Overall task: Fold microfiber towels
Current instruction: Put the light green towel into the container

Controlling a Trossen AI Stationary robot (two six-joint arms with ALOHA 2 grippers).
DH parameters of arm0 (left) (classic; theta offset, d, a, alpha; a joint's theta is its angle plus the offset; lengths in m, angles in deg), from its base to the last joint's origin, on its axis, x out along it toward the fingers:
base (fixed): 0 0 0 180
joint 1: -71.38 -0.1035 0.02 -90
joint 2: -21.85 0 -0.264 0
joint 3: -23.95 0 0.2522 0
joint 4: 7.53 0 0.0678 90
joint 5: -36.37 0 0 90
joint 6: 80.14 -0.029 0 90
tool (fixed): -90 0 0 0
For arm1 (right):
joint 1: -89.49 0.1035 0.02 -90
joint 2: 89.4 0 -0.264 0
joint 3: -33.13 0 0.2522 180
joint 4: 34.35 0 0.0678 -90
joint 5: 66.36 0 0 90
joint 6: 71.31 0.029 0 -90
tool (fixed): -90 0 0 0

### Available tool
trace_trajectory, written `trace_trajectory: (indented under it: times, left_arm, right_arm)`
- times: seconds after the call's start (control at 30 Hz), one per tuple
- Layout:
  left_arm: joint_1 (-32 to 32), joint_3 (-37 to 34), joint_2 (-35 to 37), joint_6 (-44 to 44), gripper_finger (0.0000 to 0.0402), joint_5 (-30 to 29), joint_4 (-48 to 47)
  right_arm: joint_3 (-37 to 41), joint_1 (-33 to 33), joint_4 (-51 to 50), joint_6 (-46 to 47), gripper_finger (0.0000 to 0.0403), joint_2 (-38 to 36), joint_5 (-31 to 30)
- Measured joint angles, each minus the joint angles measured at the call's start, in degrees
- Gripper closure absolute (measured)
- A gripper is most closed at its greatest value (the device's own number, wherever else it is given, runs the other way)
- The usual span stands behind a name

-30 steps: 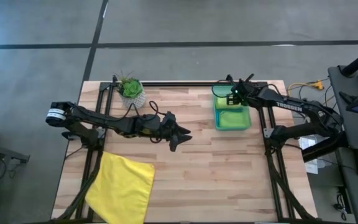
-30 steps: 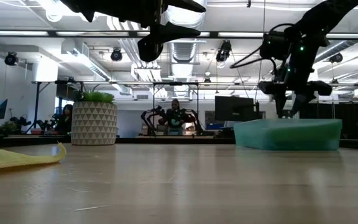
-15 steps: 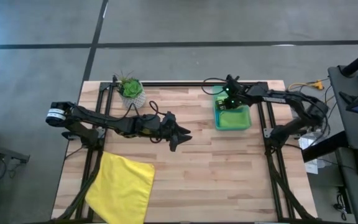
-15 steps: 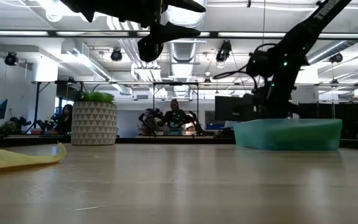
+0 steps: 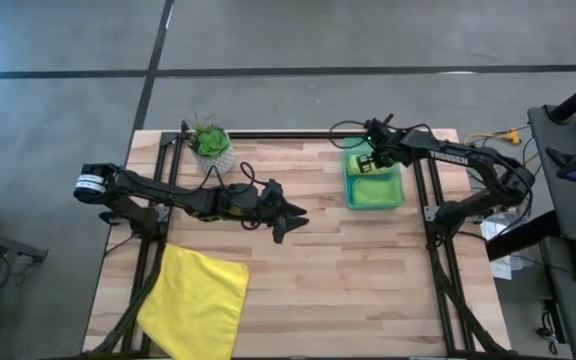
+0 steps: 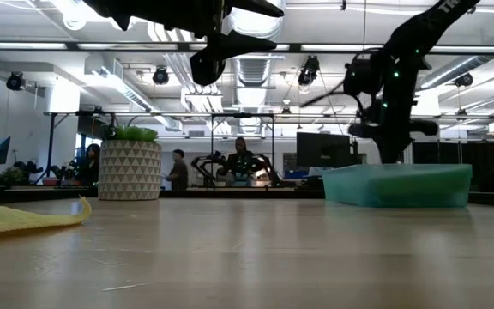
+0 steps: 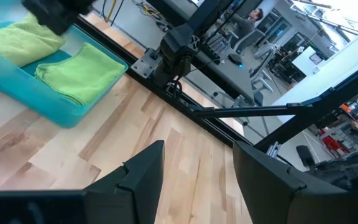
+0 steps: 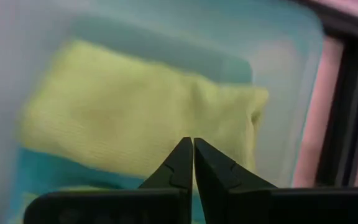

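A bright yellow towel point(image 5: 196, 298) lies spread flat at the table's near left corner and also shows as the yellow towel point(image 6: 24, 219) in the low view. Two lime green towels point(image 7: 79, 74) point(image 7: 17, 40) lie folded in a translucent green bin point(image 5: 400, 195) at the far right. My right gripper point(image 8: 192, 142) hangs shut, pointing steeply down over the lime towel point(image 8: 135, 106) at the bin's far end; no cloth shows between its fingers. My left gripper point(image 5: 293, 218) hovers open above the table's middle with nothing between its fingers.
A potted plant point(image 5: 211, 145) in a white patterned pot stands at the far left. Bare wood point(image 5: 368, 280) stretches between the yellow towel and the bin. People stand in the room beyond the table's far edge.
My right gripper has shifted a little over the bin's far end, rolled at the wrist, and shut its fingers with no cloth seen in them. The towels lie as before.
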Motion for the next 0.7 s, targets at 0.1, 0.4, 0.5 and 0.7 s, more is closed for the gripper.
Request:
trace_trajectory:
  times: [0.1, 0.4, 0.5, 0.7]
  left_arm:
    - [0.0, 0.0, 0.0, 0.0, 0.0226, 0.0, 0.0]
    - [0.0, 0.0, 0.0, 0.0, 0.0226, -0.1, 0.0]
    - [0.0, 0.0, 0.0, 0.0, 0.0226, -0.1, 0.0]
    - [0.1, 0.0, 0.0, 0.0, 0.0226, 0.0, 0.0]
  right_arm:
    - [2.1, -0.4, -0.1, -0.1, 0.0394, 1.7, 0.1]
    - [-0.1, -1.3, -2.6, -0.7, 0.0394, 2.0, -2.7]
    - [-0.7, -2.2, -2.0, -2.1, 0.0394, 2.2, -4.9]
    - [-0.6, -5.4, -1.6, -4.6, 0.0394, 6.9, -5.0]
